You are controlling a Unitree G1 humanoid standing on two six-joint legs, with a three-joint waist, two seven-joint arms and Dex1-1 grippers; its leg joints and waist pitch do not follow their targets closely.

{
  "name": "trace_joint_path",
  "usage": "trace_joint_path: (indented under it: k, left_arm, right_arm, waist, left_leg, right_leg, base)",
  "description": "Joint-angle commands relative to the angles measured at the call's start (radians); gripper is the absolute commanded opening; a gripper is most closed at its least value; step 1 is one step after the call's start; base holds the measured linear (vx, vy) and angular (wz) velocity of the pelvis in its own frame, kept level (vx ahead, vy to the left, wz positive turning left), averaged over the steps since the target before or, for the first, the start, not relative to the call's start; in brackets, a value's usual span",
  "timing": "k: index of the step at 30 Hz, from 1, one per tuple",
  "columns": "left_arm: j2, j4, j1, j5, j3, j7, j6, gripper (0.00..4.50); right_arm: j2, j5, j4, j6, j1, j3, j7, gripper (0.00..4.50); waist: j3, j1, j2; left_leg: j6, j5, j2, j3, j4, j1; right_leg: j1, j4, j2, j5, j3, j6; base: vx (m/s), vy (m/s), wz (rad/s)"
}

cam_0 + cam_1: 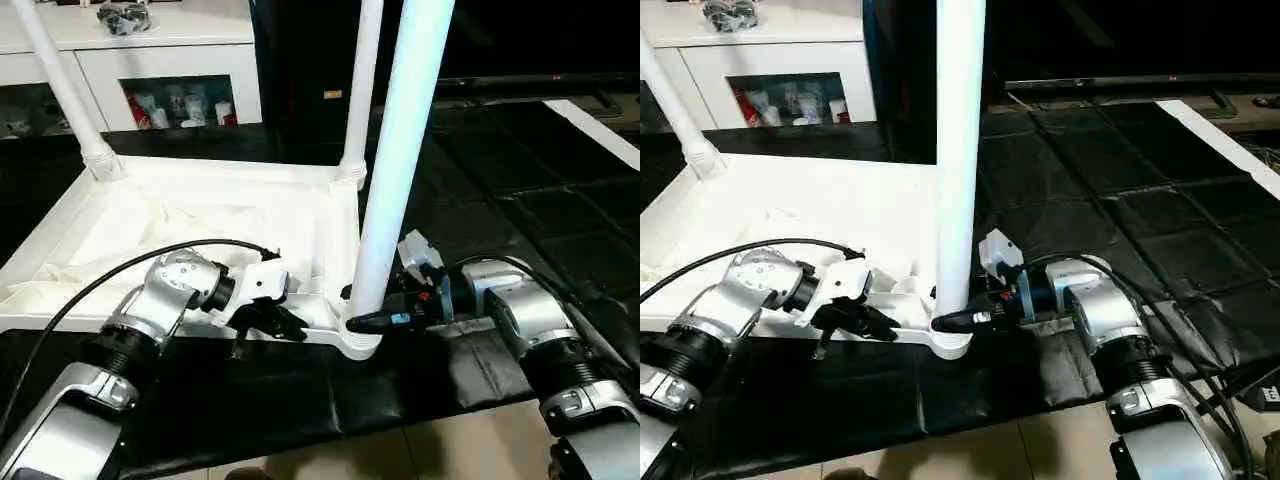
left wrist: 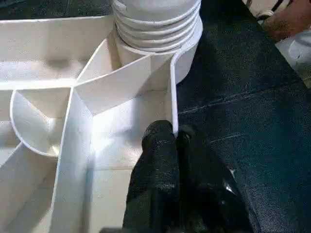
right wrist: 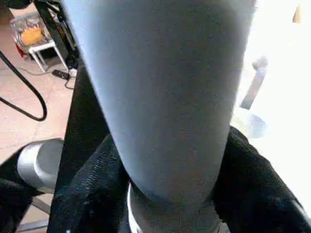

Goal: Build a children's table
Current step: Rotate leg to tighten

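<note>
The children's table lies upside down on a black mat, the ribbed underside of its top (image 1: 200, 215) facing up. Three white legs stand in corner sockets: far left (image 1: 60, 85), far right (image 1: 362, 90) and near right (image 1: 400, 150). My left gripper (image 1: 278, 322) is shut on the thin near rim of the top, a hand's width left of the near-right socket (image 1: 358, 345); the left wrist view shows its fingers (image 2: 160, 145) pinching that wall below the leg's threaded base (image 2: 155, 24). My right gripper (image 1: 360, 322) clasps the near-right leg just above its socket, with fingers (image 3: 97, 189) against both sides.
A white cabinet (image 1: 170, 60) with glass-fronted shelves stands at the back left. The black mat (image 1: 500, 200) stretches to the right and back. Bare tan floor (image 1: 450, 450) shows at the near edge. A black cable (image 1: 100, 280) arcs over my left forearm.
</note>
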Motion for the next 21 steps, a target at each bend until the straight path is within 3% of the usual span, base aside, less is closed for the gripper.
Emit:
trace_joint_path:
  k: [1, 6, 8, 11, 15, 16, 17, 18, 19, 21]
  left_arm:
    - [-0.006, 0.013, -0.019, 0.017, -0.017, -0.005, 0.001, 0.00]
    - [-0.031, 0.015, -0.029, -0.009, 0.014, 0.034, 0.081, 0.00]
    - [-0.041, 0.010, -0.029, -0.018, 0.026, 0.055, 0.105, 0.00]
    - [-0.081, -0.020, -0.035, -0.024, 0.066, 0.180, 0.194, 0.00]
    - [-0.110, -0.059, -0.037, -0.022, 0.087, 0.265, 0.269, 0.00]
    - [-0.142, -0.094, -0.038, -0.018, 0.108, 0.339, 0.331, 0.00]
    - [-0.142, -0.094, -0.038, -0.018, 0.108, 0.339, 0.331, 0.00]
    - [-0.224, -0.143, -0.044, -0.005, 0.147, 0.500, 0.426, 0.00]
    - [-0.224, -0.143, -0.044, -0.005, 0.147, 0.500, 0.426, 0.00]
    - [-0.305, -0.141, -0.061, -0.005, 0.177, 0.638, 0.475, 0.00]
  right_arm:
    - [0.004, 0.027, -0.025, 0.034, 0.016, 0.019, 0.028, 2.10]
    - [0.016, 0.045, -0.066, 0.072, 0.056, 0.010, 0.010, 2.07]
    - [0.021, 0.053, -0.089, 0.079, 0.076, 0.006, -0.004, 2.07]
    - [0.095, 0.052, -0.147, 0.119, 0.124, -0.042, -0.204, 2.06]
    - [0.158, 0.041, -0.157, 0.158, 0.128, -0.072, -0.348, 2.06]
    - [0.216, 0.020, -0.143, 0.168, 0.117, -0.091, -0.467, 2.06]
    - [0.216, 0.020, -0.143, 0.168, 0.117, -0.091, -0.467, 2.06]
    - [0.323, -0.025, -0.062, 0.178, 0.072, -0.123, -0.691, 2.06]
    - [0.323, -0.025, -0.062, 0.178, 0.072, -0.123, -0.691, 2.06]
    - [0.399, -0.044, 0.039, 0.178, 0.013, -0.152, -0.856, 2.05]
  waist:
    - [-0.074, -0.004, 0.004]
    - [-0.075, 0.000, 0.006]
    - [-0.075, 0.005, 0.007]
    - [-0.071, 0.004, 0.006]
    - [-0.065, -0.016, 0.007]
    - [-0.065, -0.018, 0.006]
    - [-0.065, -0.024, 0.006]
    - [-0.066, -0.035, 0.005]
    - [-0.066, -0.045, 0.005]
    - [-0.068, -0.067, 0.004]
  left_leg:
    - [0.039, -0.167, 0.028, -0.002, -0.064, 0.003]
    - [0.042, -0.153, 0.029, -0.001, -0.063, 0.003]
    - [0.042, -0.162, 0.029, -0.001, -0.063, 0.006]
    - [0.020, -0.190, 0.028, -0.004, -0.069, 0.005]
    - [-0.003, -0.227, 0.023, -0.008, -0.074, 0.007]
    - [-0.003, -0.228, 0.021, -0.009, -0.075, 0.005]
    - [-0.010, -0.220, 0.024, -0.010, -0.078, 0.000]
    - [-0.012, -0.220, 0.019, -0.011, -0.077, -0.001]
    - [-0.023, -0.209, 0.023, -0.011, -0.076, -0.002]
    - [-0.025, -0.179, 0.015, -0.014, -0.074, -0.010]
  right_leg:
    - [0.058, -0.068, -0.073, -0.204, 0.055, -0.199]
    - [0.059, -0.064, -0.071, -0.162, 0.056, -0.211]
    - [0.057, -0.069, -0.072, -0.181, 0.056, -0.207]
    - [0.057, -0.075, -0.074, -0.250, 0.055, -0.182]
    - [0.055, -0.094, -0.076, -0.382, 0.052, -0.134]
    - [0.058, -0.094, -0.076, -0.395, 0.050, -0.128]
    - [0.061, -0.089, -0.076, -0.391, 0.052, -0.124]
    - [0.060, -0.097, -0.076, -0.414, 0.048, -0.110]
    - [0.058, -0.088, -0.077, -0.389, 0.052, -0.122]
    - [0.064, -0.089, -0.074, -0.370, 0.046, -0.125]
  base:
    - [0.000, 0.000, 0.00]
    - [0.000, 0.000, 0.00]
    - [0.000, 0.000, 0.00]
    - [0.000, 0.000, 0.00]
    - [0.000, 0.000, 0.00]
    - [0.000, 0.000, 0.00]
    - [0.000, 0.000, 0.00]
    - [0.000, 0.000, 0.00]
    - [0.000, 0.000, 0.00]
    - [0.000, 0.000, 0.00]
